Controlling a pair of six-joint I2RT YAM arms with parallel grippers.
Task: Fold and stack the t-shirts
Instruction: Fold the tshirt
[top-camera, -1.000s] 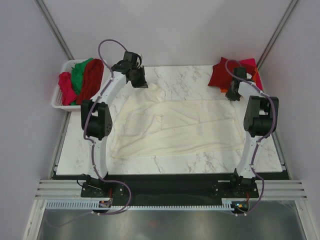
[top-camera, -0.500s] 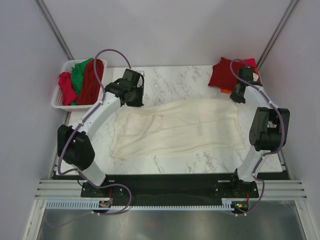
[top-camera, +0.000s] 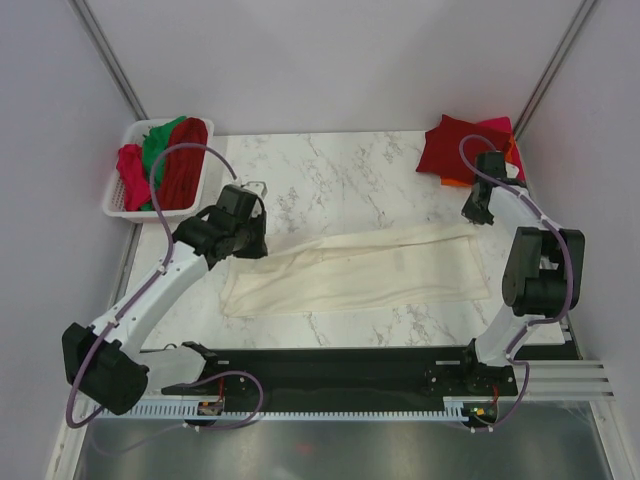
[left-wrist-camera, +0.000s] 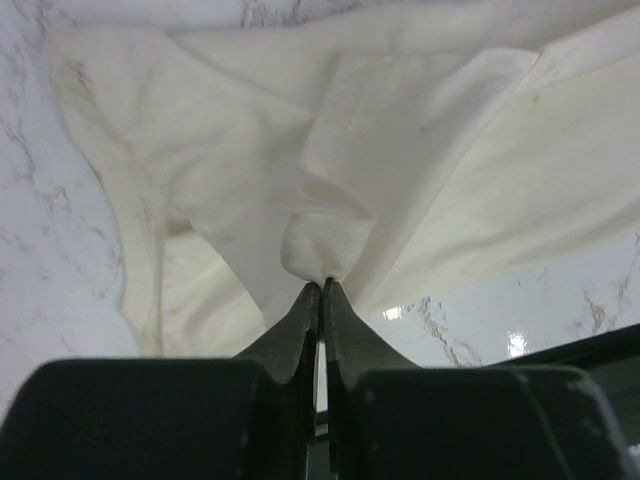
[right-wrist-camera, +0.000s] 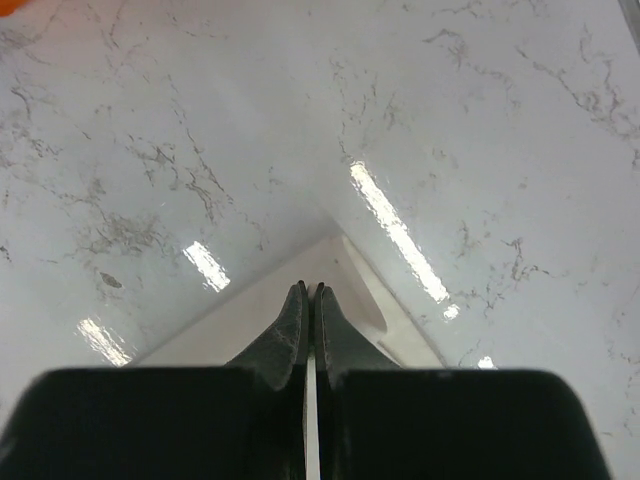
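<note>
A cream t-shirt (top-camera: 360, 270) lies across the middle of the marble table (top-camera: 350, 170), folded into a long band. My left gripper (top-camera: 250, 245) is shut on a bunched fold at the shirt's left end; in the left wrist view the fingertips (left-wrist-camera: 322, 283) pinch the cloth (left-wrist-camera: 400, 130), which fans out ahead. My right gripper (top-camera: 476, 215) is at the shirt's far right corner. In the right wrist view its jaws (right-wrist-camera: 308, 287) are closed over that cream corner (right-wrist-camera: 385, 305), low over the marble.
A white basket (top-camera: 113, 205) at the back left holds red and green shirts (top-camera: 165, 160). A pile of red and orange shirts (top-camera: 460, 145) lies at the back right corner. The black base rail (top-camera: 340, 365) runs along the near edge.
Both grippers have drawn the shirt's far edge toward the near side, narrowing the shirt into a band. The left arm has swung out to the left and nearer.
</note>
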